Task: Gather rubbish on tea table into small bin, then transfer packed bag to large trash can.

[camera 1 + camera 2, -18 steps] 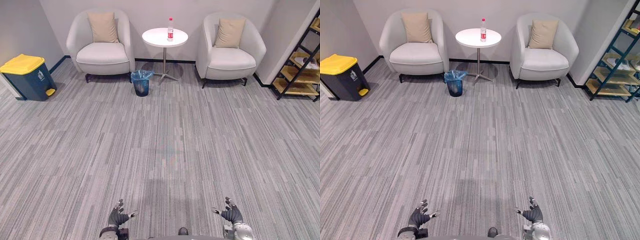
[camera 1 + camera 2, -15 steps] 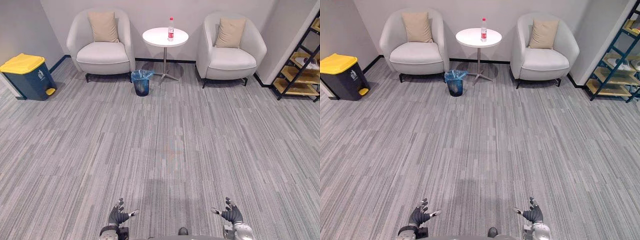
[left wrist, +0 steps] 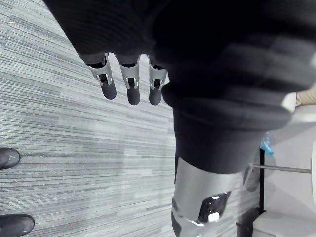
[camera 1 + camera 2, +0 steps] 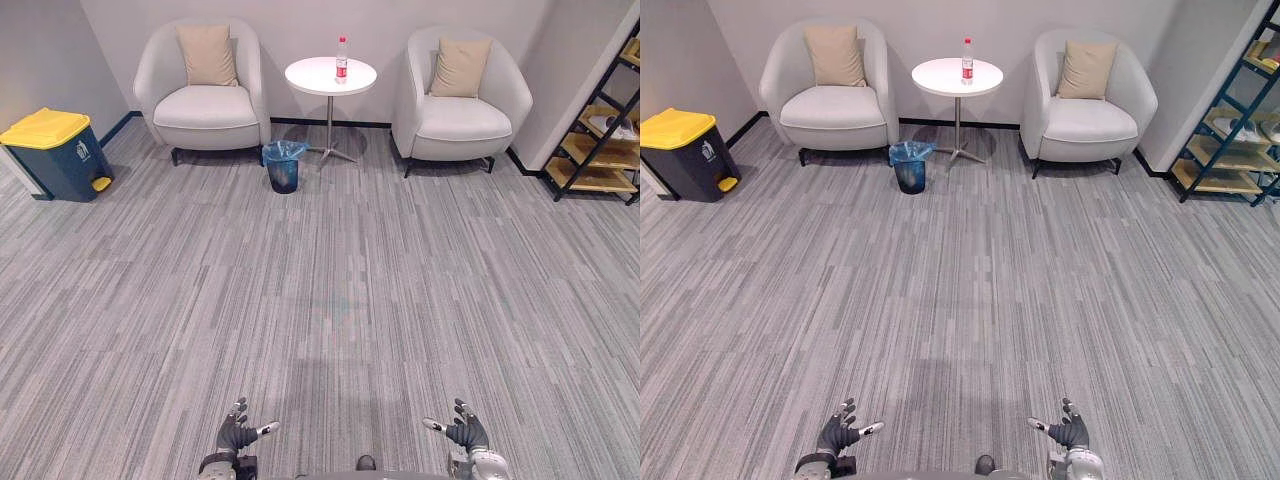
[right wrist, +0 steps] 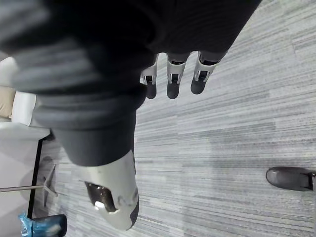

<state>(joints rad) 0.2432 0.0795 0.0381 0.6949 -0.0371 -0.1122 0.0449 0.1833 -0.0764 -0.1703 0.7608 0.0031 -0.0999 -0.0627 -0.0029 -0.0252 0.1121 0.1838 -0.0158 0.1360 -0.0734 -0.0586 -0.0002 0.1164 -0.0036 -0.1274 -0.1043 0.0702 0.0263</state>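
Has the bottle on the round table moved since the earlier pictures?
No. The bottle stands upright at the same spot near the middle of the round table. The whole view is nearly unchanged.

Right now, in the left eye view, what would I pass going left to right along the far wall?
Big trash can → armchair → small bin → round table → second armchair → shelf.

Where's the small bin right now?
In the left eye view, the small bin stands far ahead, between the left armchair and the tea table.
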